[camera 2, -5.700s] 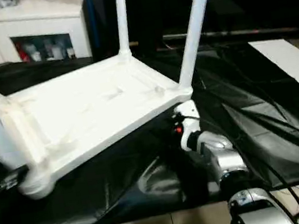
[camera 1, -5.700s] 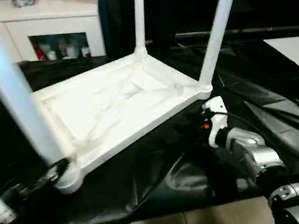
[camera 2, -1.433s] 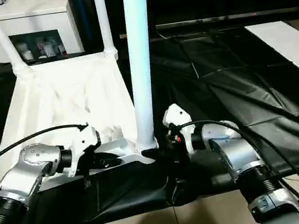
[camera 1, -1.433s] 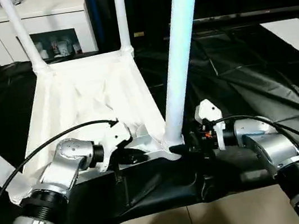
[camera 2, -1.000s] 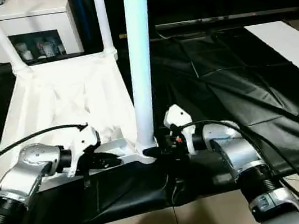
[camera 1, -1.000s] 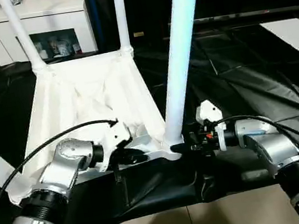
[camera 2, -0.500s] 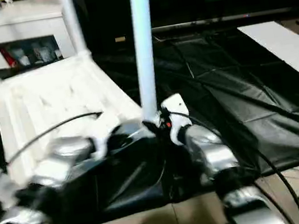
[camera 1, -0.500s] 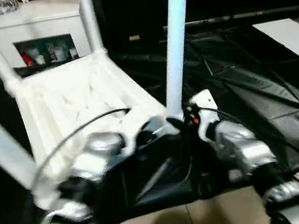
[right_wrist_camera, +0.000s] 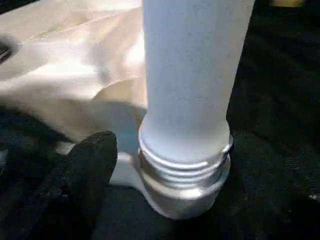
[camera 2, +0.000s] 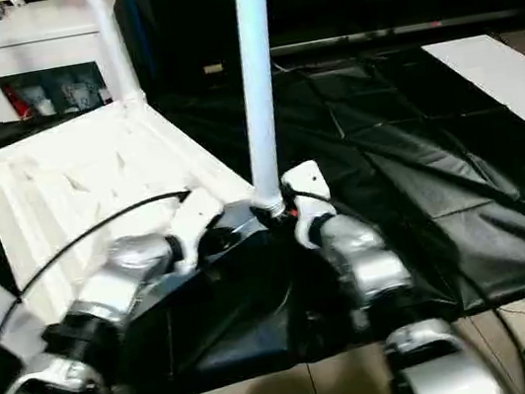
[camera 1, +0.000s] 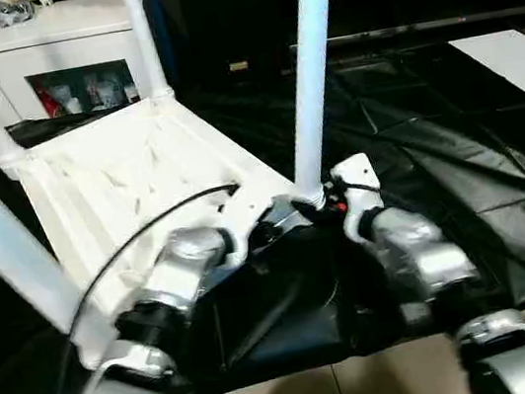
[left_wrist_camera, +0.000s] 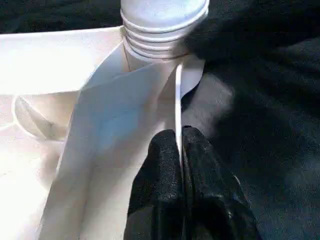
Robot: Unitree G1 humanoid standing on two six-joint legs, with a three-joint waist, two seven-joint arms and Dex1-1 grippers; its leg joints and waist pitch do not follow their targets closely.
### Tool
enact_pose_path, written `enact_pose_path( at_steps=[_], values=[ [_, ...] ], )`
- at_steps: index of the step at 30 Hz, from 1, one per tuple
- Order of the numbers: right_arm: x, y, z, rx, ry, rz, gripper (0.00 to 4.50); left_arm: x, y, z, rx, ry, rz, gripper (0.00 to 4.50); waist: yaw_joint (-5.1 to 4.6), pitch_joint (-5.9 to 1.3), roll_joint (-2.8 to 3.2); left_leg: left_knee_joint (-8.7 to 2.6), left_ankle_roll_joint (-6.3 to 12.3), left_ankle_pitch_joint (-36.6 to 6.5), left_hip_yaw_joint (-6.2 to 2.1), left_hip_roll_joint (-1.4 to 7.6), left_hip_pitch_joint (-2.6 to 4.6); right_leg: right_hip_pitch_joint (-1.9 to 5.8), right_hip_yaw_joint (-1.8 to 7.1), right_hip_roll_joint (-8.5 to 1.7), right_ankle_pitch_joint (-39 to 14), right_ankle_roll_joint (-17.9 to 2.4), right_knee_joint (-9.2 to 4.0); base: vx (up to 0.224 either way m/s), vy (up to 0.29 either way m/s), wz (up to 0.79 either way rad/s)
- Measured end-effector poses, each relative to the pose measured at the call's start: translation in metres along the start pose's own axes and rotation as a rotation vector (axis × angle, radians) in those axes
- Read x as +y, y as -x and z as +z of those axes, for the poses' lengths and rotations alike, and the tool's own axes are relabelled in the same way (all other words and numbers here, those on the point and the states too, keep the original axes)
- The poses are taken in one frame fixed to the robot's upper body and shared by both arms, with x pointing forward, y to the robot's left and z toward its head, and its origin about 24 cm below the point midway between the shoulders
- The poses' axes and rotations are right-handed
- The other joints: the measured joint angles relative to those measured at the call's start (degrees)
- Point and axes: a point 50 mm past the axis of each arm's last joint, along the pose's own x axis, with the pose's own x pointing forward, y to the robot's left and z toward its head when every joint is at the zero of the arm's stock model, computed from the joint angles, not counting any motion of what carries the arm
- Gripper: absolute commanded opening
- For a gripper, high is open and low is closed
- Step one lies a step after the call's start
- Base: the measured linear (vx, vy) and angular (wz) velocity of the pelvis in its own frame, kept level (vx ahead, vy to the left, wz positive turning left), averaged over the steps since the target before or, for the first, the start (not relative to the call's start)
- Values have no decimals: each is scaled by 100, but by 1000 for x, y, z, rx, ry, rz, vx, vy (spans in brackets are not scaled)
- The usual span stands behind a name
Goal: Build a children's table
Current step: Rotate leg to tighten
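upright legs (camera 1: 309,80) blocking, black sheet (camera 1: 458,166) open

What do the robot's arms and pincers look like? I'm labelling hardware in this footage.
Both forearms are rounded silver metal with dark ribbed joint rings. The left arm trails a thin black cable and has a white wrist housing; the right arm has a white wrist block with a small red light. The left pincer has two black textured fingers.

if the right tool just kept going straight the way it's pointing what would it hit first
Most likely the base of the near leg, where it screws into the tabletop's corner socket. The right tool points at it from close by, though depth is hard to judge.
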Motion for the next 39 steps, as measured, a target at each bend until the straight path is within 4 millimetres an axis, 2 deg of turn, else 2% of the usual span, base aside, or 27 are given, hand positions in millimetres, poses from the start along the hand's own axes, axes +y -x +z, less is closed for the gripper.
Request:
enact_pose_path(
  at_steps=[6,13,15,17,19,26,28,39],
  values=[
    [-7,23,10,48,103,245,425,-5,30,-16,-7,-25,-207,0,50,1,-1,-12,7,-6,3,4,-12,-5,0,0,7,-15,-11,0,0,0],
    [1,27,9,66,76,403,425,-11,46,-23,4,-38,-297,0,59,3,-5,-4,22,-15,5,3,-34,-11,-1,-5,9,-19,-23,0,0,0],
    [2,28,9,70,77,420,397,-11,47,-23,5,-39,-306,0,67,4,-7,-4,22,-15,5,4,-35,-12,-2,-5,9,-19,-23,0,0,0],
    [3,28,9,74,78,441,397,-11,48,-24,6,-38,-311,0,72,5,-9,-2,22,-15,6,4,-35,-12,-1,-5,9,-19,-22,0,0,0],
    [4,27,9,74,77,443,359,-11,48,-24,7,-38,-310,0,70,6,-10,0,22,-15,6,4,-35,-12,-1,-5,9,-19,-22,0,0,0],
    [7,26,8,71,74,472,314,-11,49,-24,8,-37,-308,0,55,11,-19,-1,22,-15,5,4,-35,-12,-1,-5,8,-17,-21,0,0,0],
    [7,26,8,71,73,479,280,-11,49,-24,8,-37,-307,0,54,12,-20,0,22,-15,6,4,-35,-12,-1,-5,8,-18,-21,0,0,0],
    [9,25,10,61,84,495,223,-11,50,-25,8,-34,-303,0,40,11,-25,1,22,-14,6,4,-33,-12,-1,-5,8,-17,-19,0,0,0]
  ],
)
